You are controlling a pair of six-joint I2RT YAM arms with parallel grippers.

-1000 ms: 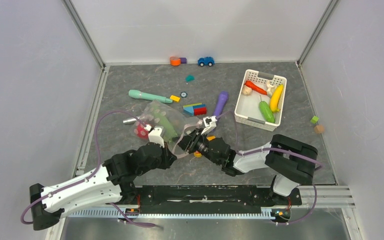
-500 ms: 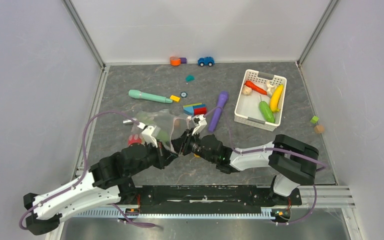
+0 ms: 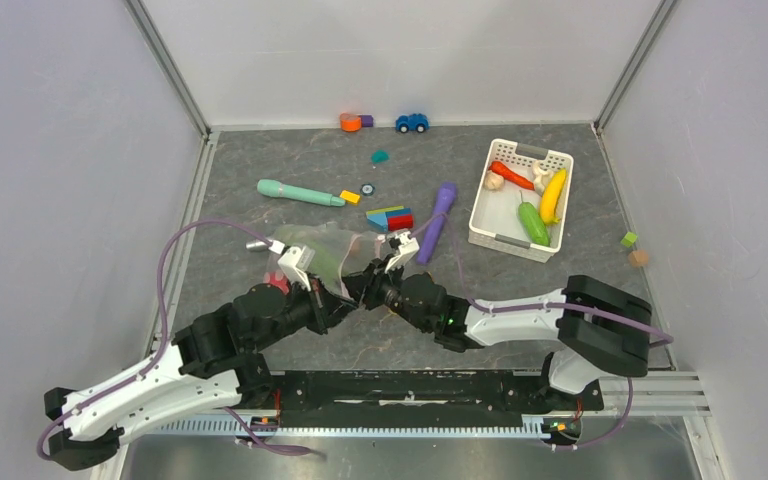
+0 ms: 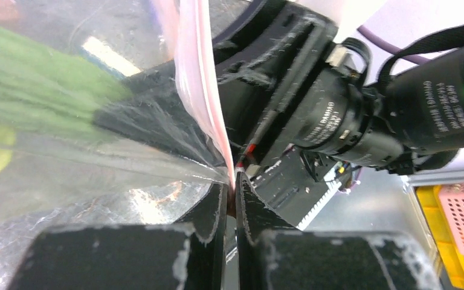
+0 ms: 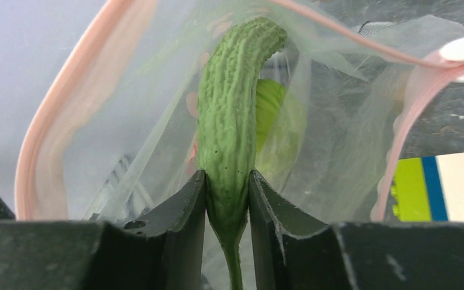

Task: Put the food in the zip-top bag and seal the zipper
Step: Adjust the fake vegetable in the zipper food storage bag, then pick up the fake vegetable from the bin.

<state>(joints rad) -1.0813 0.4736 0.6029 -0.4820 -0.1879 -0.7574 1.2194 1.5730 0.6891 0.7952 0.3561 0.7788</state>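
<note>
Within right end effector's (image 5: pixel 227 176) clamp: bitter gourd (image 5: pixel 229 109) (tip inside bag (image 5: pixel 338 139)); left end effector (image 4: pixel 234 194) pinches zipper (image 4: pixel 200 90).

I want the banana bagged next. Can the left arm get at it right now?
Probably not: the left claw is shut on the bag's zipper, and the banana lies in the basket, far right.
</note>
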